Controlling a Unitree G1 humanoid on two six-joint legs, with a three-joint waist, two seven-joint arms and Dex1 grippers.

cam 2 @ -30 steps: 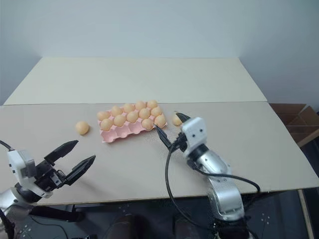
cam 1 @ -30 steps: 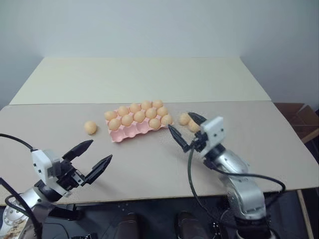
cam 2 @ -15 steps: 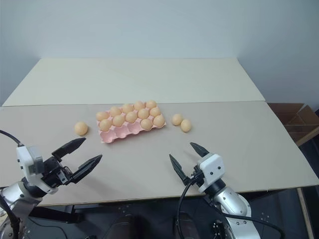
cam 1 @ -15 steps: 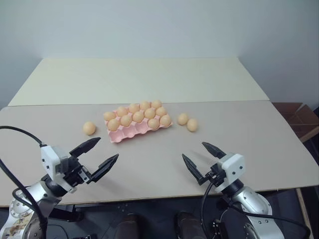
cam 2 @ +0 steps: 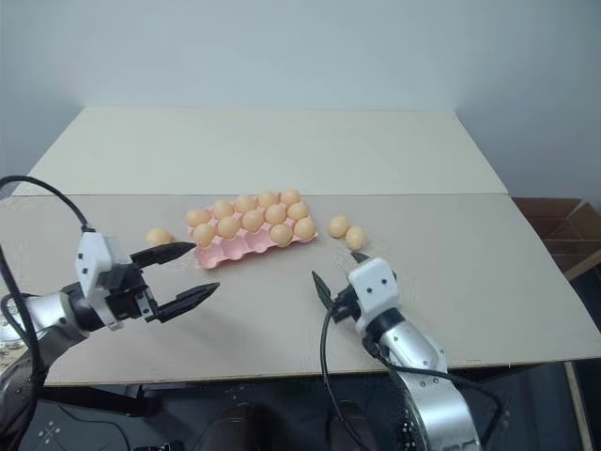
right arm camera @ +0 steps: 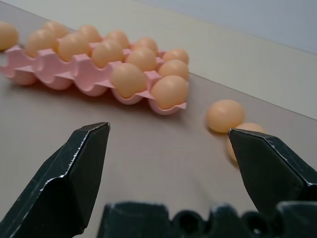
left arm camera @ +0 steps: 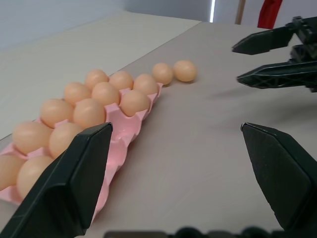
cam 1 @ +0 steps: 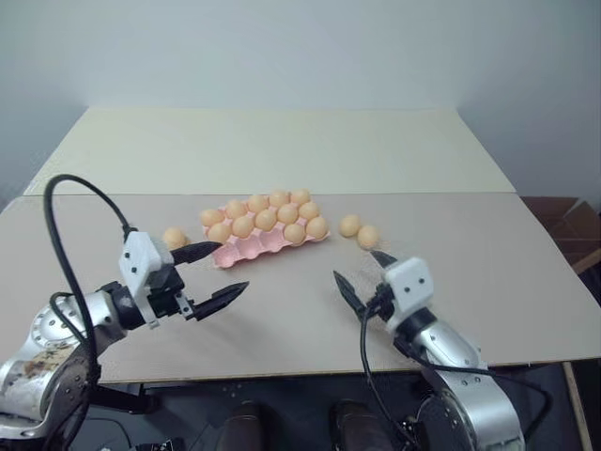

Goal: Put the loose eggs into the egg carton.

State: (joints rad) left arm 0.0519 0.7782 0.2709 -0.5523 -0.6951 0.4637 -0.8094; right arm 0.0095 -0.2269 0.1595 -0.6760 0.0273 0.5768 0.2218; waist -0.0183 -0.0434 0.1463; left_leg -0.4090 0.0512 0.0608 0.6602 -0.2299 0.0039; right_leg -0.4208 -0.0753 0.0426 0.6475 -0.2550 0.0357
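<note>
While the pink egg carton (cam 1: 266, 232) sits near the middle of the grey table (cam 1: 526, 282) in the left eye view, its two far rows hold ten eggs and its near row of five cups holds two more at its right end, the other three cups empty; three loose eggs lie on the table, one egg at the carton's left (cam 1: 174, 238) and a pair of eggs at its right (cam 1: 359, 230), just beside each other. The left gripper (cam 1: 218, 274) hovers in front of the carton's left end with its black fingers spread wide and nothing between them; the right gripper (cam 1: 362, 272) hovers just in front of the pair, likewise spread and empty. The right eye view repeats this layout, with the left-hand egg partly hidden behind the left gripper's upper finger. Seen from the left wrist, the carton runs away along the table, empty cups nearest, the pair lying beyond its far end and the right gripper's fingers apart at the upper corner. Seen from the right wrist, the wide fingers frame the carton's right end and the pair, one egg partly behind a finger. By this evidence the task is about four-fifths done: three eggs remain to be placed, and three cups are free to take them.
</note>
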